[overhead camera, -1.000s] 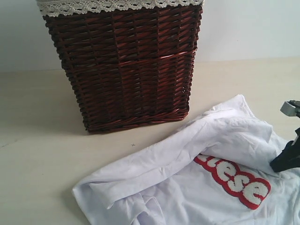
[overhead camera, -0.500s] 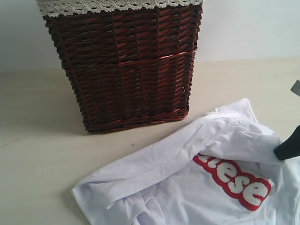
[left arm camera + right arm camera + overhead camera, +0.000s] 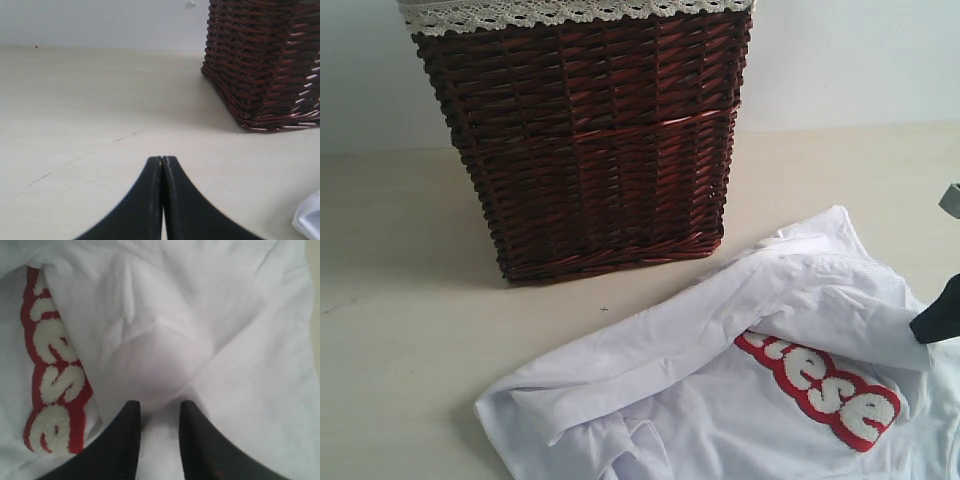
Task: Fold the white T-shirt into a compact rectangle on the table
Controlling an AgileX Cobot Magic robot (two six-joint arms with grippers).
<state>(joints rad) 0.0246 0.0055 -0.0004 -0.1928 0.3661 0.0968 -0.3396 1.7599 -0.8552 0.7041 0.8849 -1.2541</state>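
Observation:
The white T-shirt (image 3: pixel 700 400) lies crumpled on the table (image 3: pixel 400 330) at the front right, its red-outlined lettering (image 3: pixel 820 390) partly covered by a fold. My right gripper (image 3: pixel 935 320) sits at the shirt's right side, at the frame edge. In the right wrist view the right gripper (image 3: pixel 160 407) holds its dark fingers apart above a raised ridge of the T-shirt (image 3: pixel 200 315), beside the lettering (image 3: pixel 52 385). My left gripper (image 3: pixel 162 159) is shut with nothing in it, over the bare table (image 3: pixel 75 110). A corner of the T-shirt (image 3: pixel 310 220) shows nearby. The neck tag is hidden.
A dark wicker basket (image 3: pixel 590 140) with a lace-trimmed lining stands at the back centre, just behind the shirt. The same basket (image 3: pixel 265 60) appears ahead of my left gripper. A pale wall (image 3: pixel 850 60) closes off the back of the table.
My right gripper has risen a little and partly opened; about as much of the lettering shows as before. Basket unchanged.

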